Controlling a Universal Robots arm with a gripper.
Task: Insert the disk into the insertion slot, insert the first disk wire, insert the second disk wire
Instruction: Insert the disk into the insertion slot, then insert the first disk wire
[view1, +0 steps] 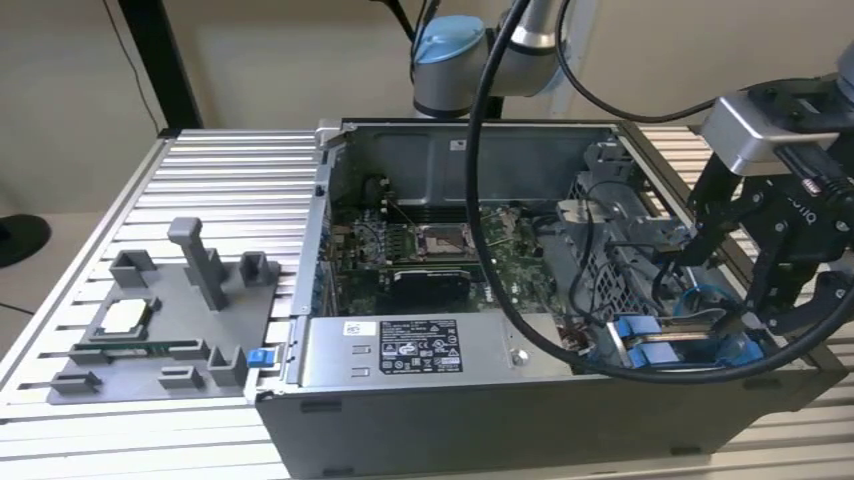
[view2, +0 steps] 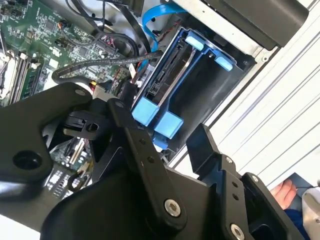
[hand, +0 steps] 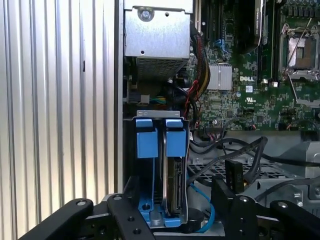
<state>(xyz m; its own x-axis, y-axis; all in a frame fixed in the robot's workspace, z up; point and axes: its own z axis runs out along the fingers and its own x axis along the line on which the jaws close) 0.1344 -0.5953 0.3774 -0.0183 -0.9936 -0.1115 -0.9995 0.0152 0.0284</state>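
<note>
The disk (hand: 172, 182) stands on edge in its blue frame (hand: 147, 137) inside the insertion slot (view1: 638, 345) at the case's front corner, on the exterior view's right. In the second wrist view the disk (view2: 167, 82) shows with the frame's blue tabs (view2: 157, 117) just ahead of my fingers. My gripper (view1: 747, 300) (hand: 177, 202) (view2: 165, 137) hovers over the slot, open, with nothing held. A loose black wire connector (hand: 234, 175) lies close to one finger (hand: 225, 197). A blue ribbon wire (view2: 150, 15) curls beside the bay.
The open computer case (view1: 320, 200) sits on a ribbed aluminium table (view1: 227, 180), with the motherboard (view1: 427, 245) and a grey labelled power-supply box (view1: 400, 350) inside. A grey fixture (view1: 160, 320) stands at the exterior view's left. A person's hand (view2: 285, 192) is near the table edge.
</note>
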